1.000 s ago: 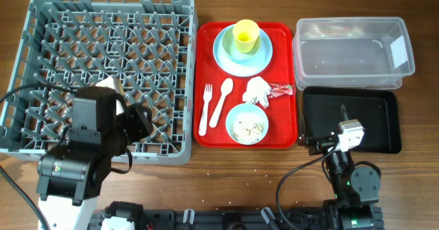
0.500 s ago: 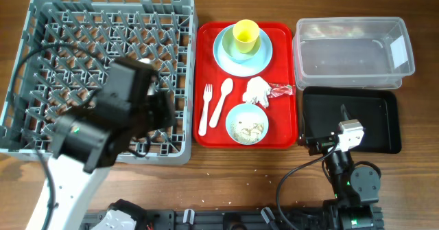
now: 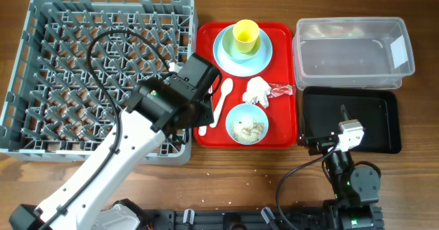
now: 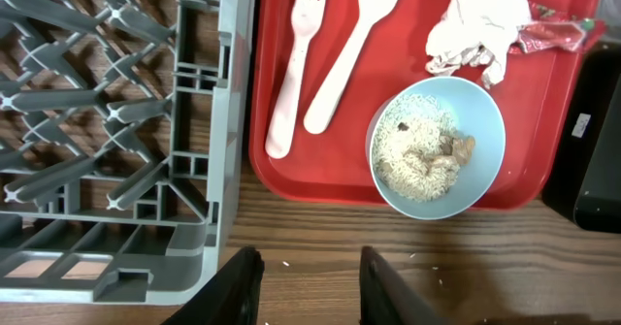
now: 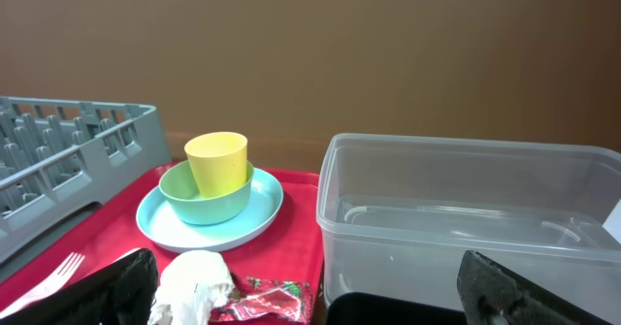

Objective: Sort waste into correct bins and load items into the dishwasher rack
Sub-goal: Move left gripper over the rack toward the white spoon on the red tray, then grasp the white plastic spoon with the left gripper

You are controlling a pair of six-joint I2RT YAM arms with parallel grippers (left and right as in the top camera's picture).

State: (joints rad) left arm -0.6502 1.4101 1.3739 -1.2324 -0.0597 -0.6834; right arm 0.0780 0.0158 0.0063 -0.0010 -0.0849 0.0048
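Note:
My left gripper (image 4: 310,267) is open and empty, its fingertips (image 4: 245,278) hanging over the wood by the dishwasher rack's (image 4: 97,121) front right corner. Just beyond it on the red tray lie a white fork (image 4: 291,73), a spoon (image 4: 344,53), a pale blue bowl of rice scraps (image 4: 435,148), a crumpled napkin (image 4: 480,24) and a red wrapper (image 4: 553,36). The yellow cup (image 3: 245,36) stands in a bowl on the plate (image 3: 226,55). My right gripper (image 5: 310,296) stands wide open and empty over the black tray (image 3: 374,120), facing the clear tub (image 5: 466,218).
The red serving tray (image 3: 282,130) sits between the rack (image 3: 68,51) and the two bins. The clear tub (image 3: 353,51) lies behind the black tray. My left arm (image 3: 130,147) crosses the rack's front right corner. A few rice grains lie on the wood.
My left arm has swung right from the rack's front left to its right edge beside the red tray. The right arm has not moved.

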